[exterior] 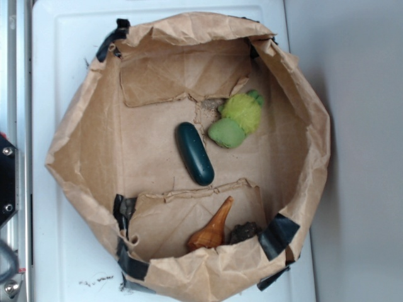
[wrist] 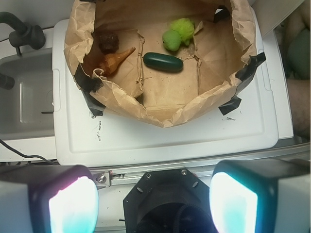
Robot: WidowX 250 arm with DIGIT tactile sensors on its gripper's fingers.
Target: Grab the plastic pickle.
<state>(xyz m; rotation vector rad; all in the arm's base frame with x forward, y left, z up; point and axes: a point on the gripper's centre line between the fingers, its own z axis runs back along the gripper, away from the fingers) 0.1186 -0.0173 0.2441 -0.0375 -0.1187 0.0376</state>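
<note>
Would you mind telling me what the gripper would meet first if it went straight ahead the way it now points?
Probably the white surface in front of the paper bag, not the plastic pickle inside it. The gripper is open; depth is hard to judge from the wrist view.

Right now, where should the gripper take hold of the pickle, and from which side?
Grip the pickle at its middle, jaws across the narrow width, coming straight down from above. It lies flat on the bag floor, clear of the plush toy.

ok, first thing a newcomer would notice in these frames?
The crumpled brown paper bag with black tape, filling the white surface. Inside it, the dark green pickle lies at the centre, beside a fuzzy green plush toy. In the wrist view, the open end effector sits well short of the bag.
</note>
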